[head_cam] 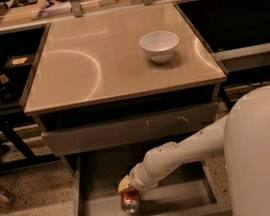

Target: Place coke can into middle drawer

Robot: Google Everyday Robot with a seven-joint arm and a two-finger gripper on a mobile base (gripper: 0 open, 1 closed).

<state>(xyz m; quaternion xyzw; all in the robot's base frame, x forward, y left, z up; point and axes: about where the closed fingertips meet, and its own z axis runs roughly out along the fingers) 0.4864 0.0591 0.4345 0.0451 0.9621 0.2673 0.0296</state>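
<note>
1. Our gripper [126, 187] sits low inside the middle drawer [188, 196], over the left half of its grey floor, at the end of our white arm [182, 155], which reaches in from the right.
2. We cannot tell whether the gripper is clamped or spread; its tip meets the top of the coke can [130, 202] and hides the contact.
3. We see the coke can directly below the gripper and touching it, within the drawer's walls, nearer the front wall than the back.
4. Its red side and one silver end face the camera, so the can is tilted or lying rather than standing. We cannot tell if it rests on the drawer floor.
5. We see the middle drawer pulled well out, with its low side walls and plain front in view.
6. Above it, the grey drawer front [103, 134] with white scratches is pushed in, below the tan tabletop [92, 60].
7. On that tabletop, a white bowl [159, 44] stands upright toward the back right, well apart from the can.
8. Our rounded white body [268, 151] fills the lower right corner of the view.
</note>
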